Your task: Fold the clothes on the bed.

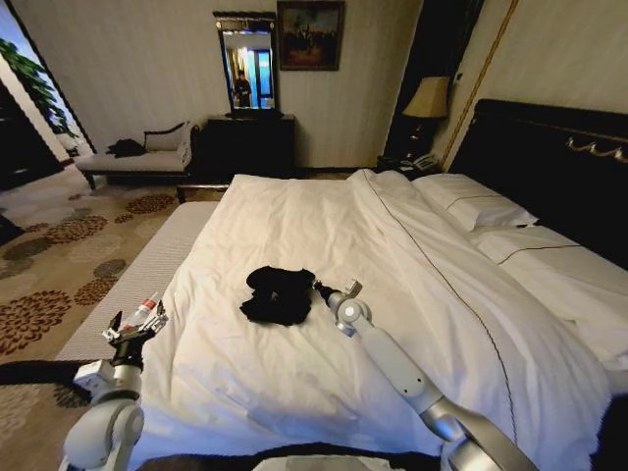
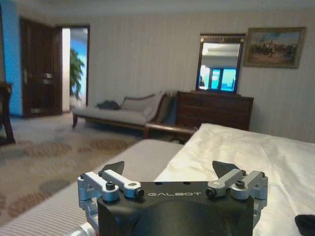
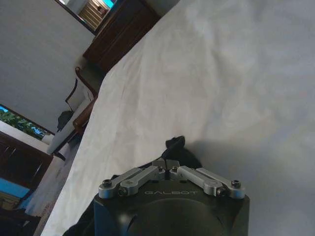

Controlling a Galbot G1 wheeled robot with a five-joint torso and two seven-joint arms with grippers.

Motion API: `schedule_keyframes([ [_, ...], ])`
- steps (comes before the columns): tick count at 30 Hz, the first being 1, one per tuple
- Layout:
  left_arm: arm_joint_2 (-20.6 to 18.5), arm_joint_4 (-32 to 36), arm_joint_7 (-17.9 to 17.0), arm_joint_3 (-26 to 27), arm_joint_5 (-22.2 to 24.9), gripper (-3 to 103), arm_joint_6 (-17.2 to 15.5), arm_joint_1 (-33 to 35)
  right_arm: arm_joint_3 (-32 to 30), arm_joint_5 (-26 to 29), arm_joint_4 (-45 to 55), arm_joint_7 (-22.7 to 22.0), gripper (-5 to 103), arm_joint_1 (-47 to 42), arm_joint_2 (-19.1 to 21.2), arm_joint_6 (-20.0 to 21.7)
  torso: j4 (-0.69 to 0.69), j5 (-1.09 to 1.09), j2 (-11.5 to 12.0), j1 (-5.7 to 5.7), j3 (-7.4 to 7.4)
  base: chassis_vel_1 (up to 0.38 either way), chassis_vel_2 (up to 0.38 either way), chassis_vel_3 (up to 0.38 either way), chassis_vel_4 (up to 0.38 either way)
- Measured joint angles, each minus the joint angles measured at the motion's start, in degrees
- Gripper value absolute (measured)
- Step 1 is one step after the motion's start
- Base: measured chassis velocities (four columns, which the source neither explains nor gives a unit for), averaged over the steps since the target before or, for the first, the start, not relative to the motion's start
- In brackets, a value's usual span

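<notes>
Crumpled black T-shirt [image 1: 280, 294] on smooth white duvet [image 1: 324, 235]

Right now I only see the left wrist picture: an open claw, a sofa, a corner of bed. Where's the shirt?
Observer: The black T-shirt lies bunched mid-duvet on the bed.
Operator: Is anything touching it?
Observer: Yes, the right gripper is shut on its right-hand edge.
Operator: And my claw, how near is it?
Observer: The left gripper hangs open by the bed's left edge, well apart from the T-shirt.
</notes>
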State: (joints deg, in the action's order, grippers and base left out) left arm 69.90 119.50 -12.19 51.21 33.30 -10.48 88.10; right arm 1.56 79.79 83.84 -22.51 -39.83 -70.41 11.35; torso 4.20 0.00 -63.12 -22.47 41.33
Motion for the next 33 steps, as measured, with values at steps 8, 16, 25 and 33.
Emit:
schedule_keyframes([
  [8, -10.7, -13.6, -3.4, -10.3, 10.9, 100, -17.8, -18.7, -0.7, 1.8, 2.9, -2.7, 0, -1.0, 3.4, 4.3, 0.02, 0.00, 0.0, -0.01, 0.01, 0.000, 0.000, 0.000, 0.000],
  [16, -9.4, -25.6, -6.2, -23.5, 22.6, 100, -27.5, -33.8, -0.8, 1.1, 2.9, -3.1, 0, -1.2, 3.9, 4.6, 0.00, 0.00, 0.0, -0.01, 0.01, 0.000, 0.000, 0.000, 0.000],
  [25, -2.7, -35.2, -7.4, -28.3, 31.0, 100, -28.5, -45.1, -0.3, -0.6, 2.0, -3.2, 0, -1.3, 3.0, 4.5, 0.00, 0.02, 0.0, -0.01, 0.01, 0.000, 0.000, 0.000, 0.000],
  [33, 1.8, -45.5, -7.9, -30.6, 30.8, 100, -28.4, -51.4, -0.3, -1.7, 1.2, -3.2, 0, -1.3, 2.8, 4.4, -0.01, 0.02, 0.0, -0.01, 0.01, 0.000, 0.000, 0.000, 0.000],
])
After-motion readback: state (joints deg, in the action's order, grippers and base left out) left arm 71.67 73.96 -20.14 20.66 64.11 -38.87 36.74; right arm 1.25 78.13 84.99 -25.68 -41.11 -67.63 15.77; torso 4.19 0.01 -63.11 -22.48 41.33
